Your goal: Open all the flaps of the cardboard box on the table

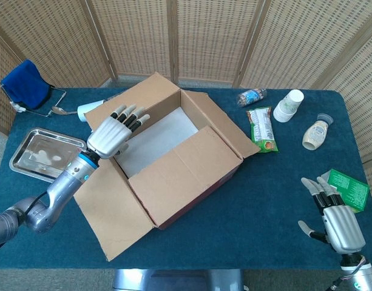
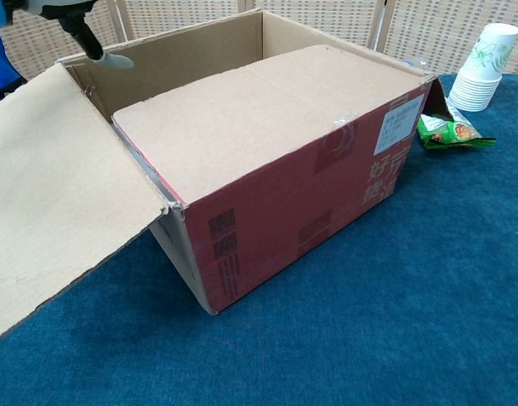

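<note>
From the head view, the cardboard box (image 1: pixel 167 160) sits at the middle of the blue tabletop (image 1: pixel 264 200), turned at an angle. Three of its flaps are folded outward; the near flap (image 1: pixel 184 173) still lies flat over part of the opening, leaving the white interior showing behind it. My left hand (image 1: pixel 113 133) hovers above the box's left corner, fingers (image 1: pixel 132 115) straight and apart, holding nothing. My right hand (image 1: pixel 338 219) is raised over the right edge of the tabletop, well apart from the box, fingers spread and holding nothing (its wrist is cut off by the frame).

The chest view shows what the head view cannot: the box's red printed front wall (image 2: pixel 309 211) and a white label near its right corner. There my left hand appears only in part, with a dark, pale-tipped thumb, at the top left corner, and my right hand does not appear at all.

Only the head view shows the metal tray (image 1: pixel 40 154) and a sauce bottle (image 1: pixel 315 133). The paper cups (image 1: pixel 289 105) and green snack packet (image 1: pixel 261 128) appear in both.
</note>
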Robot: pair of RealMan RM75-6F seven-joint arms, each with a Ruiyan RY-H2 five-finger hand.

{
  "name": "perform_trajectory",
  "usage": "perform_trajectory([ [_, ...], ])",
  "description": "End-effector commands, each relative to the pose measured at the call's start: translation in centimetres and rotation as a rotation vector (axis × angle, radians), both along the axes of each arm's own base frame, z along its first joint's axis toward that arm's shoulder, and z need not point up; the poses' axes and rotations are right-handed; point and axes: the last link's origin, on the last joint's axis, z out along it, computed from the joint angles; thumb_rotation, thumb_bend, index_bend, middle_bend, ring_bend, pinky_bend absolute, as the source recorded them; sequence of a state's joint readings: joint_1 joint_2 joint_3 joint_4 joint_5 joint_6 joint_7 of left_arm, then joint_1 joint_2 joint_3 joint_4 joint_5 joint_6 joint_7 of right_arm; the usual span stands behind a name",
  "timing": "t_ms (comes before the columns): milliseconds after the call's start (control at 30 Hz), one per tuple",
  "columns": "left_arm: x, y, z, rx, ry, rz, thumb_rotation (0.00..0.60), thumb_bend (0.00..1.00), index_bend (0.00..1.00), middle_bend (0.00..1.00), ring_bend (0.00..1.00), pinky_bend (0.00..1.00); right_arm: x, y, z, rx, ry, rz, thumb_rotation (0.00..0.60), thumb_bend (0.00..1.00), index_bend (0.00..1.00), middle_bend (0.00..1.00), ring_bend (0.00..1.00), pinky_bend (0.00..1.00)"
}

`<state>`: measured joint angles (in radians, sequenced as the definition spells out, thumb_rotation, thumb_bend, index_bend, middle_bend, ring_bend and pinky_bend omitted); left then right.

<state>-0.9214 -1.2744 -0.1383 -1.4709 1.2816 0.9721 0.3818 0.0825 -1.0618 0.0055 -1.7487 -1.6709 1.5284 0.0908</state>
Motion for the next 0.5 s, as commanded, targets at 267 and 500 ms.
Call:
perform_trajectory([
  [267,2.1,-0.8,0.5,-0.128,-0.152,0.164,0.600,0.00,0.11,0.01,0.02,0.14,0.1,0.1,0.0,0.003,-0.003,0.005,0.600,0.21,0.06,0.14,0.02,0.16],
  [500,2.5,-0.9,0.9,-0.181,-0.182,0.264,0.600,0.00,0.13,0.02,0.04,0.28,0.1,0.1,-0.1,0.006,-0.002,0.006,0.600,0.21,0.06,0.14,0.02,0.16],
])
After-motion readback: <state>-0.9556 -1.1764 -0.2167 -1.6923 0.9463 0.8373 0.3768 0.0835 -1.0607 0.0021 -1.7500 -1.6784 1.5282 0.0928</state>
